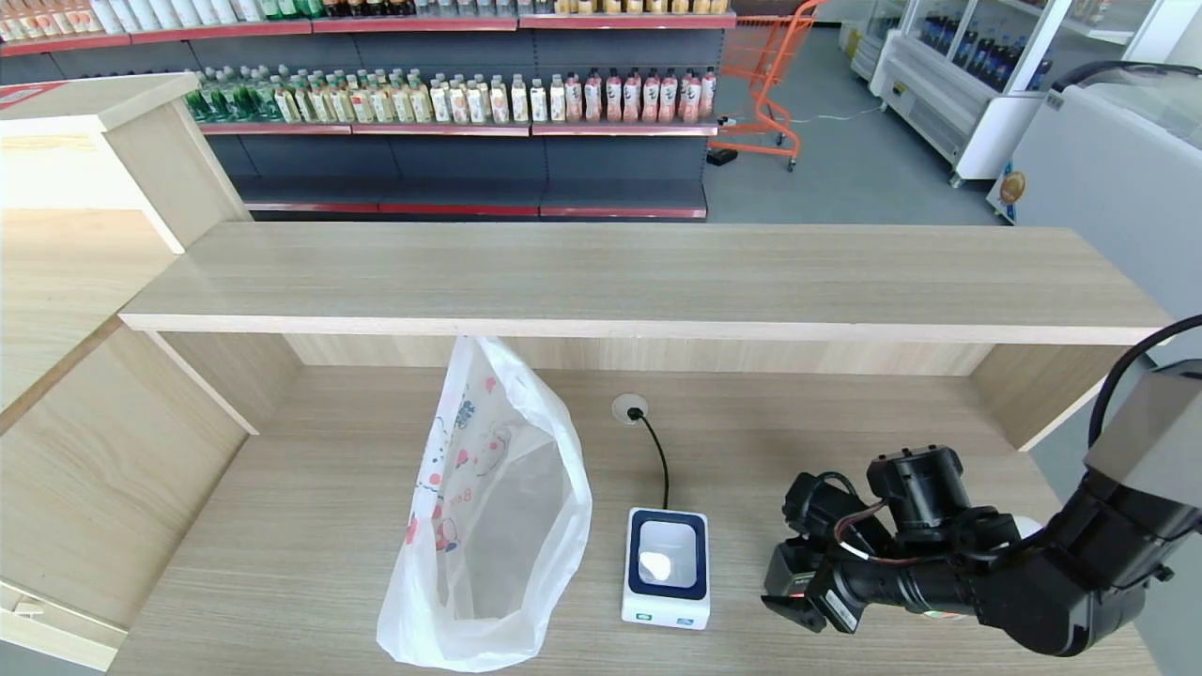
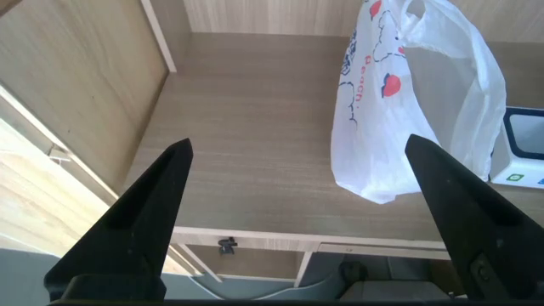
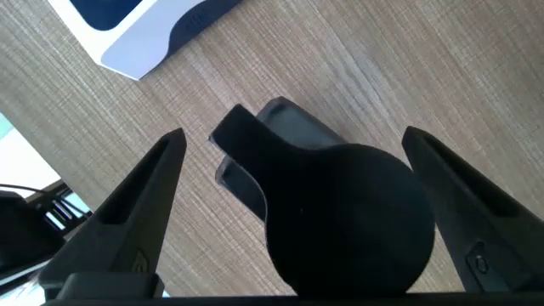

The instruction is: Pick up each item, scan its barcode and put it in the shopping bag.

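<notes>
The left fingers (image 2: 157,208) are wide open and hold nothing. The right fingers (image 3: 127,221) are wide open around a black object (image 3: 340,212) on the desk (image 3: 399,51); whether they touch it cannot be told. The scanner (image 1: 666,566) is at 9 o'clock.

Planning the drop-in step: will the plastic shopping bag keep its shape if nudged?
Probably not: the shopping bag looks thin and translucent, likely floppy, light. Its wrinkled mouth sags open, so a push would probably fold it or slide it on the desk.
</notes>
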Controlling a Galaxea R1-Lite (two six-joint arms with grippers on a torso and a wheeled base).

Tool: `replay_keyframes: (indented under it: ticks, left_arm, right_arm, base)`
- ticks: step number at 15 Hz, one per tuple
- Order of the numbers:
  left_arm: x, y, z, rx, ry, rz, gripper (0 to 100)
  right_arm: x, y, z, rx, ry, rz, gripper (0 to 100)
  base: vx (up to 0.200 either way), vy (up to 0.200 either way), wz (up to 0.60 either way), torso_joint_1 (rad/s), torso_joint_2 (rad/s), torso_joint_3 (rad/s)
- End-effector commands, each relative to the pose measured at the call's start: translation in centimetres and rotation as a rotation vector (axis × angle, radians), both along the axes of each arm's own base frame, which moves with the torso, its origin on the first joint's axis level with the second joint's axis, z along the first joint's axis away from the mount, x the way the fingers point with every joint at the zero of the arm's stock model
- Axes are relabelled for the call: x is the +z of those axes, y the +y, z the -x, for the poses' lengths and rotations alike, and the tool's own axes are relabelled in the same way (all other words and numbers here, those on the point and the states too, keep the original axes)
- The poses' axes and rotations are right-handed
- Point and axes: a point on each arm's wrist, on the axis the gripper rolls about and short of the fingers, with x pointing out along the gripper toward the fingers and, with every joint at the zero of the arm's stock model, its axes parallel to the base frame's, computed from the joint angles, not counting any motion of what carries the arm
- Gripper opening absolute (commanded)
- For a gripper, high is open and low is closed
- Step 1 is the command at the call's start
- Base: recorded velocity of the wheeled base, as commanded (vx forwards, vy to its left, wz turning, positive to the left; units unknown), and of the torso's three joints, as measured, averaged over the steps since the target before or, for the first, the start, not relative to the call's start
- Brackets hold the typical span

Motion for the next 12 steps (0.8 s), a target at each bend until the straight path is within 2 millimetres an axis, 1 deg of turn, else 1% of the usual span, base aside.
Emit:
replay_keyframes:
  ticks: [1, 2, 4, 5, 7, 9, 10, 12]
  left_arm:
    - [0.0, 0.0, 0.0, -0.001, 0.0, 0.001, 100]
    - [0.0, 0.0, 0.0, 0.001, 0.0, -0.001, 100]
    - [0.0, 0.0, 0.0, -0.001, 0.0, -0.001, 100]
    - [0.0, 0.0, 0.0, 0.002, 0.0, -0.001, 100]
    - [0.0, 0.0, 0.0, 0.001, 0.0, -0.001, 100]
    - [0.0, 0.0, 0.0, 0.001, 0.0, -0.001, 100]
    - [0.0, 0.0, 0.0, 0.001, 0.0, -0.001, 100]
    - [0.0, 0.0, 0.0, 0.001, 0.0, -0.001, 100]
  right_arm:
    - [-1.1, 0.1, 0.0, 0.017, 0.034, -0.001, 100]
    - [-1.1, 0.1, 0.0, 0.028, 0.035, -0.007, 0]
    - [-0.8, 0.1, 0.1, 0.038, 0.029, -0.02, 0]
    - [-0.3, 0.0, 0.2, 0.035, 0.013, -0.027, 0]
    - [0.6, -0.6, 0.1, 0.016, -0.015, -0.049, 0]
    - [1.9, -1.5, 0.5, -0.023, -0.025, -0.105, 0]
    - [4.0, -1.8, 0.9, -0.091, -0.029, -0.21, 0]
    - [7.5, -2.2, 1.7, -0.18, -0.065, -0.363, 0]
  base:
    - [0.0, 0.0, 0.0, 0.0, 0.0, 0.0]
    - [0.0, 0.0, 0.0, 0.0, 0.0, 0.0]
    - [0.0, 0.0, 0.0, 0.0, 0.0, 0.0]
    - [0.0, 0.0, 0.0, 0.0, 0.0, 0.0]
    - [0.0, 0.0, 0.0, 0.0, 0.0, 0.0]
    - [0.0, 0.0, 0.0, 0.0, 0.0, 0.0]
    - [0.0, 0.0, 0.0, 0.0, 0.0, 0.0]
    - [0.0, 0.0, 0.0, 0.0, 0.0, 0.0]
